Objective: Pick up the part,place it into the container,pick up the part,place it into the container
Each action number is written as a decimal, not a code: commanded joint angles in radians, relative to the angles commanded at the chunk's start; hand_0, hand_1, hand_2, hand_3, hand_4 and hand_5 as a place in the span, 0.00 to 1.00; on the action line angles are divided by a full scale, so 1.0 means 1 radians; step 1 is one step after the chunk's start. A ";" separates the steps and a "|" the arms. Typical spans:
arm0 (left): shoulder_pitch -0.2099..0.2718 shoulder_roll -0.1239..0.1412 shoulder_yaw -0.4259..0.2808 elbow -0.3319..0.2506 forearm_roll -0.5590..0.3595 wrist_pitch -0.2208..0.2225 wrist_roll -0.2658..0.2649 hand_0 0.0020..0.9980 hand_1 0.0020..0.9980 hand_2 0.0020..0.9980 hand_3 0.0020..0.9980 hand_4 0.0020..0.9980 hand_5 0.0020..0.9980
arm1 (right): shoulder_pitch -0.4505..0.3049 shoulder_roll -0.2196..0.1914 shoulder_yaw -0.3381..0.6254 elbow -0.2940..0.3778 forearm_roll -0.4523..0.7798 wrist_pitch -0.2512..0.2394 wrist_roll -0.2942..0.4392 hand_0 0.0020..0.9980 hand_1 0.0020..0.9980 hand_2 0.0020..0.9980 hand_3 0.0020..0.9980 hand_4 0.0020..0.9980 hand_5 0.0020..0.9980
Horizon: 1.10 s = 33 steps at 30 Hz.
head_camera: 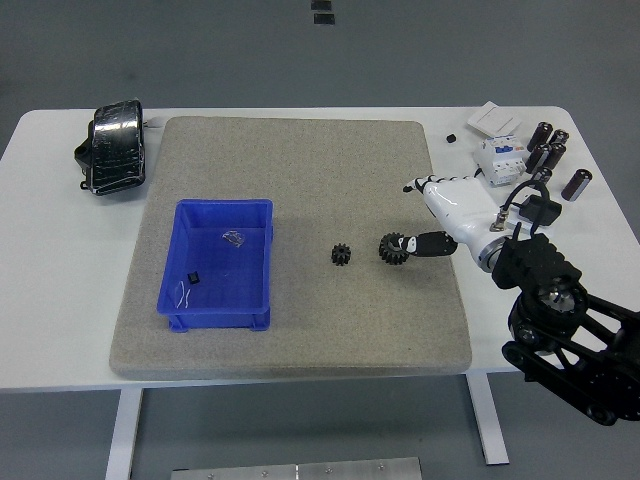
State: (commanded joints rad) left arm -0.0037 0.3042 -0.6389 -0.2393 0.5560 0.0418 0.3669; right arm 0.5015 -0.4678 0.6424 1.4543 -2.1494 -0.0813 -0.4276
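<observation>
Two black gear parts lie on the grey mat (290, 340): a small one (341, 255) and a larger one (394, 248) just right of it. The blue container (262, 262) stands on the mat's left half, with a small black piece (194, 277) and clear plastic scraps inside. My right hand (412, 218), white with black fingers, reaches in from the right. Its fingers are extended, and the lower finger (428, 244) is above the larger gear's right side. The hand holds nothing. The left arm is out of view.
A black bundled object (112, 147) lies at the table's far left. At the far right, off the mat, stand a white box (494, 118), a white breaker unit (500, 155) and several dark cylinders (552, 150). A small black bit (451, 138) lies near them.
</observation>
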 joint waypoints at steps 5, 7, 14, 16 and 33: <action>0.003 -0.001 -0.002 -0.001 0.002 0.000 0.002 0.69 0.68 0.66 0.62 0.73 0.25 | 0.028 0.010 -0.056 -0.047 0.020 -0.003 0.012 0.50 0.66 0.85 0.82 0.89 0.60; 0.003 -0.002 -0.001 -0.001 0.001 0.000 0.001 0.69 0.68 0.66 0.62 0.73 0.25 | 0.042 0.016 -0.082 -0.074 0.032 -0.006 0.020 0.49 0.66 0.84 0.82 0.88 0.59; 0.004 -0.005 0.000 -0.001 0.000 0.000 0.001 0.69 0.68 0.66 0.63 0.73 0.25 | 0.088 0.044 -0.164 -0.165 0.076 -0.026 0.057 0.45 0.62 0.78 0.84 0.85 0.58; 0.004 -0.005 0.001 -0.001 -0.001 0.000 0.000 0.69 0.68 0.66 0.63 0.73 0.25 | 0.096 0.051 -0.176 -0.183 0.086 -0.033 0.065 0.45 0.62 0.78 0.84 0.85 0.58; 0.005 -0.007 0.004 -0.001 -0.004 0.000 -0.001 0.69 0.68 0.66 0.62 0.73 0.25 | 0.126 0.053 -0.239 -0.251 0.104 -0.057 0.092 0.35 0.47 0.58 0.64 0.68 0.45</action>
State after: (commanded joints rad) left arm 0.0014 0.2972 -0.6348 -0.2405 0.5522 0.0422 0.3660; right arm 0.6280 -0.4145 0.4031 1.2030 -2.0453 -0.1385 -0.3359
